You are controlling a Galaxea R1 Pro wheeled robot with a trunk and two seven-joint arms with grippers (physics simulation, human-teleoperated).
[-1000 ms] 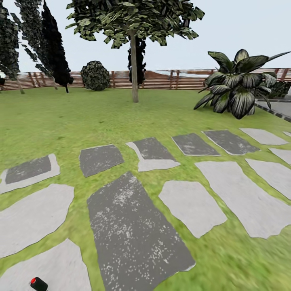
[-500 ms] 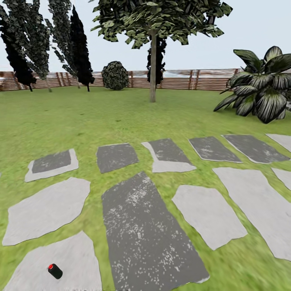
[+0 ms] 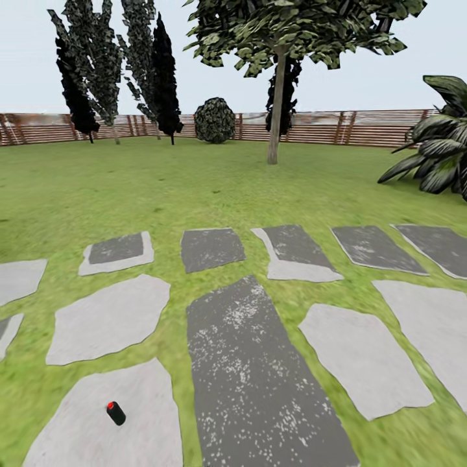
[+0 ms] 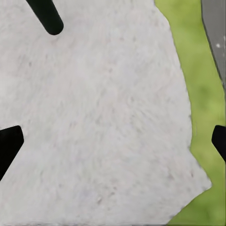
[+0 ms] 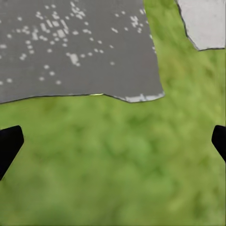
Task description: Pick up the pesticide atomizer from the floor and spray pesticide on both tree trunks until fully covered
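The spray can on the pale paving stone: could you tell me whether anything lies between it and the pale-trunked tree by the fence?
Nothing visible does. From the spray can, only flat paving stones and open lawn lie before the tree trunk.

green lawn [image 3: 194, 188], pale grey slab [image 3: 110, 421], dark grey white-flecked slab [image 3: 259, 383] — black atomizer [image 3: 116, 413], red cap, brown slatted fence [image 3: 363, 128]

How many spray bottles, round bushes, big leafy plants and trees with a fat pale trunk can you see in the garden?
Pesticide atomizer: 1
Round bush: 1
Big leafy plant: 1
Tree with pale trunk: 1
Total: 4
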